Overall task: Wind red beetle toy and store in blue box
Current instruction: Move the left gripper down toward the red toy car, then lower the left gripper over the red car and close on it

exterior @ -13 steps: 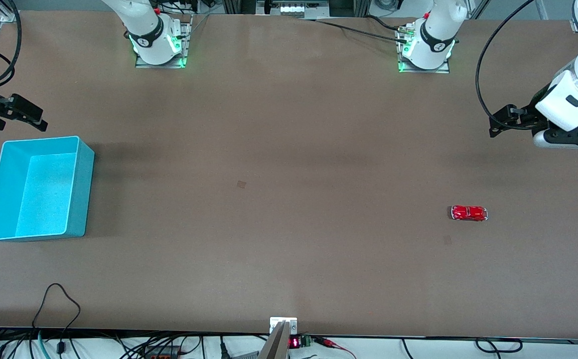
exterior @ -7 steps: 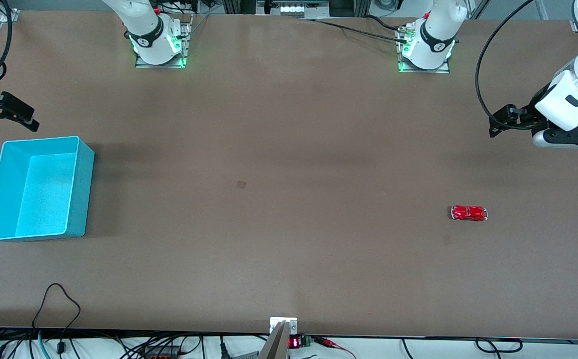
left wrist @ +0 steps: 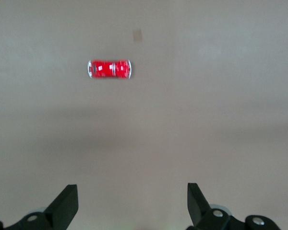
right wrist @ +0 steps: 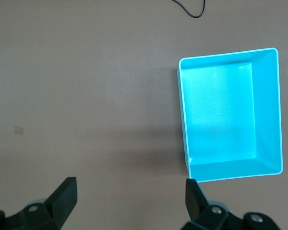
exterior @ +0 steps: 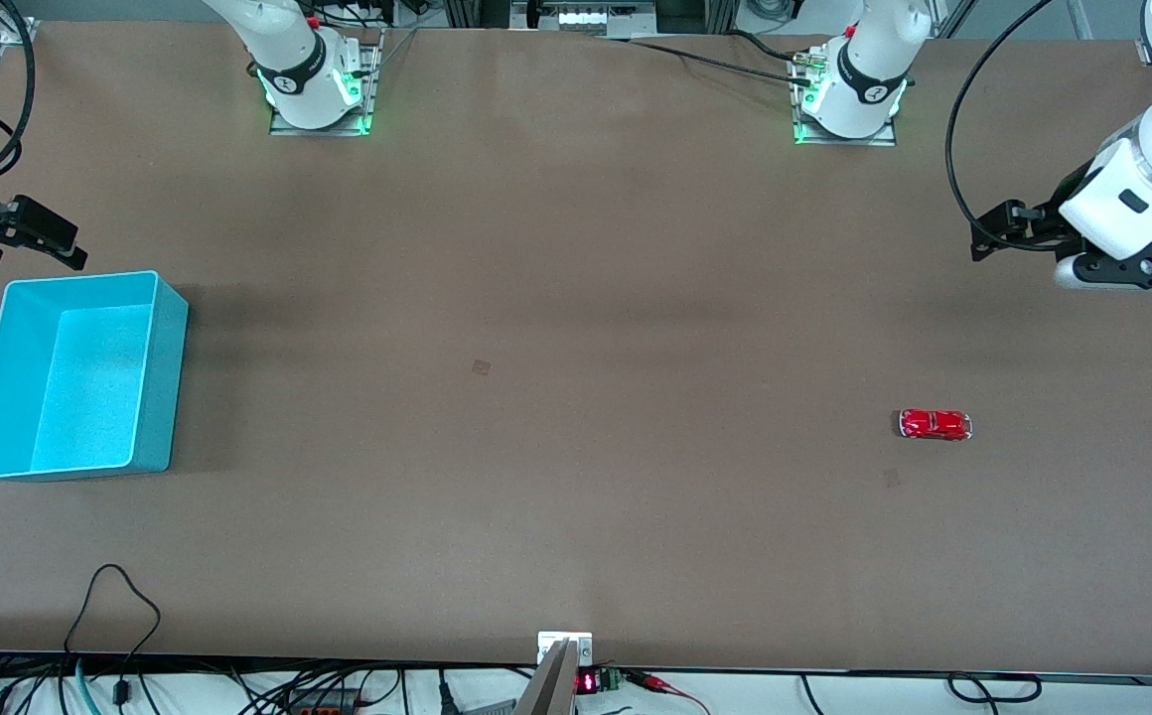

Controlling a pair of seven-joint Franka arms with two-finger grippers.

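The red beetle toy (exterior: 936, 424) stands alone on the brown table toward the left arm's end; the left wrist view shows it as the small red car (left wrist: 109, 69). The blue box (exterior: 167, 387) sits at the right arm's end, with nothing inside it in the right wrist view (right wrist: 230, 54). My left gripper (exterior: 1008, 233) hangs over bare table farther from the front camera than the car, open and holding nothing (left wrist: 132, 187). My right gripper (exterior: 30, 253) hovers just by the box's farther rim, also open with nothing between its fingers (right wrist: 130, 181).
The two arm bases (exterior: 318, 89) (exterior: 849, 99) stand along the table edge farthest from the front camera. Cables (exterior: 114, 606) and a small fixture (exterior: 564, 647) lie along the nearest edge. Two faint marks (exterior: 481, 366) (exterior: 891, 478) spot the tabletop.
Both hands have shifted only slightly: the left one drifted a little toward the bases, the right one wandered beside the box. The car and the box have not moved.
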